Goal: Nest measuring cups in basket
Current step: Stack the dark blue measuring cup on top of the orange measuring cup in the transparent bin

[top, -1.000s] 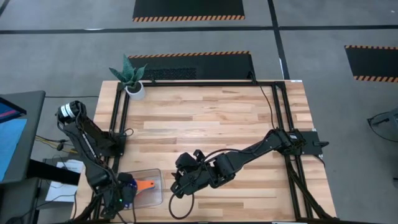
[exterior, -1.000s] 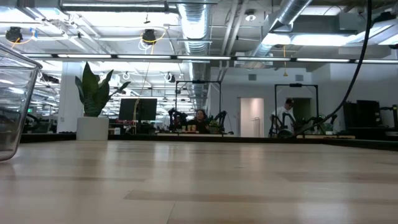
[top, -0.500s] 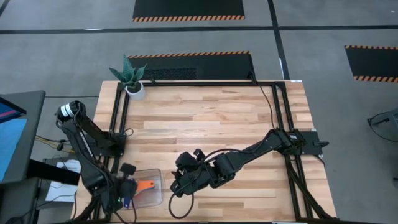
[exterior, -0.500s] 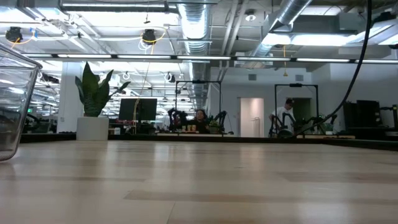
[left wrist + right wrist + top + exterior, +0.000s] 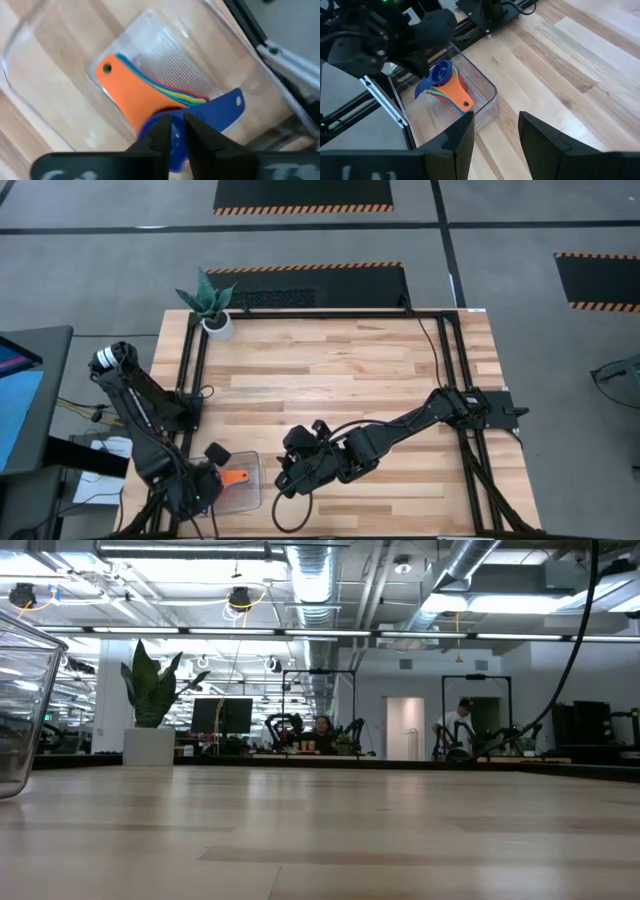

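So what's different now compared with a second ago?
The left gripper has shifted a little over the basket, and the dark blue cup that was in plain sight beside it is now mostly hidden beneath it in the high view. It sits atop the nested cups, below the gripper's barely parted fingers. The right gripper stayed open beside the basket; the plant didn't move.

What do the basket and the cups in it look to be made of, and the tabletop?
Basket: clear, glossy plastic by the look; the wood shows through its walls and its floor is ribbed.
Cups: opaque coloured plastic, smooth and matte, apparently; thin flat handles with hang holes.
Tabletop: pale wood planks, visible grain and seams, likely sealed.
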`<state>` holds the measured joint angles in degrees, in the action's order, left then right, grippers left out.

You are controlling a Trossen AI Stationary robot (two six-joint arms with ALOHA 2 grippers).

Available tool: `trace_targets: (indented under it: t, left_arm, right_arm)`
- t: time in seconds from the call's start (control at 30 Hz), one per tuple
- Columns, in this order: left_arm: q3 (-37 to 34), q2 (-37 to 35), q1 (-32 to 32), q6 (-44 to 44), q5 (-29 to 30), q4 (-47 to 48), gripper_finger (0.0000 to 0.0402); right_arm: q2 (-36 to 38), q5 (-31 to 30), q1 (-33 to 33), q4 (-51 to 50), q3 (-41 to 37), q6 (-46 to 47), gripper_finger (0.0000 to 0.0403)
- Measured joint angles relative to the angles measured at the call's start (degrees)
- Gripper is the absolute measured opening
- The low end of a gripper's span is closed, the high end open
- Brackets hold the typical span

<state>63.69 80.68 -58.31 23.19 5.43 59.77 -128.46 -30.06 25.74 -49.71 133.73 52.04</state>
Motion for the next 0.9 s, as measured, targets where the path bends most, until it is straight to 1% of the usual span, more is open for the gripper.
trace_targets:
  t: [0.1, 0.37, 0.5, 0.6, 0.67, 0.77, 0.83, 0.9]
  left_arm:
    - [0.02, 0.00, 0.89, -6.70, 0.06, -0.76, 0.0063]
    - [0.02, 0.00, 2.72, -15.18, 0.29, -0.50, 0.0149]
    - [-0.01, 0.00, 3.02, -18.42, 0.43, -0.37, 0.0178]
    - [-0.64, 0.00, 3.02, -19.60, 1.40, -0.47, 0.0188]
    - [-2.27, 0.00, 3.05, -19.74, 1.46, -0.68, 0.0190]
    - [-4.60, 0.04, 3.05, -17.87, 0.71, -0.29, 0.0189]
    - [-4.59, 0.04, 3.03, -16.51, 0.97, 0.49, 0.0187]
    - [-3.98, 0.04, 3.02, -15.97, 2.69, 1.00, 0.0183]
  right_arm:
    - [0.00, 0.02, 0.00, 0.00, 0.00, 0.01, 0.0177]
    - [0.00, 0.02, 0.85, -1.04, 0.00, 0.33, 0.0177]
    - [0.00, 0.04, 1.16, -1.79, 0.00, 0.45, 0.0177]
    - [0.00, 0.04, 1.29, -1.90, 0.00, 0.45, 0.0177]
    - [0.00, 0.03, 1.33, -1.92, 0.00, 0.47, 0.0177]
    - [0.00, 0.04, 1.44, -1.97, 0.00, 0.49, 0.0177]
    - [0.00, 0.02, 1.60, -2.07, 0.00, 0.49, 0.0177]
    - [0.00, 0.04, 1.64, -2.14, 0.00, 0.45, 0.0177]
